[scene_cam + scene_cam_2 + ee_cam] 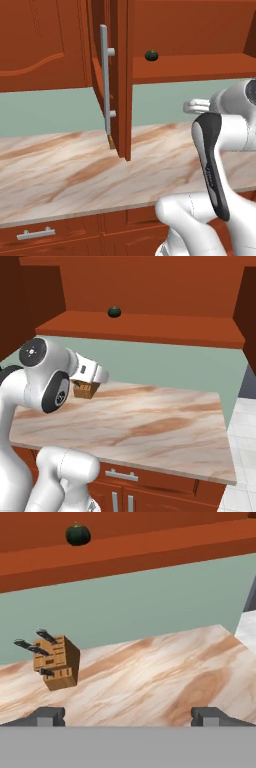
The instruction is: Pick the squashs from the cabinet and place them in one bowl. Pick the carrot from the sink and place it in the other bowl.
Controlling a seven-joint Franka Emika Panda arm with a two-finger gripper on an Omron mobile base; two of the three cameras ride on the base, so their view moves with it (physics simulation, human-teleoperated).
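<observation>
While the cabinet point(120, 75) stands with its panelled red-brown door swung out edge-on, long grey bar handle point(105, 80) facing the room, one small dark green squash point(151, 55) sits alone on the open lower shelf, well back from the shelf's front lip. Below it runs a pale green backsplash point(165, 363) and a glossy marbled countertop point(150, 426) in cream and tan. A wooden knife block point(57, 662) with dark handles sticking out rests on that counter near the wall, below and to the side of the squash. The gripper point(127, 716) hangs above the counter, its two dark fingertips point(47, 716) spread wide apart, nothing between them. Low drawers point(35, 233) with short silver pulls sit under the counter edge.
</observation>
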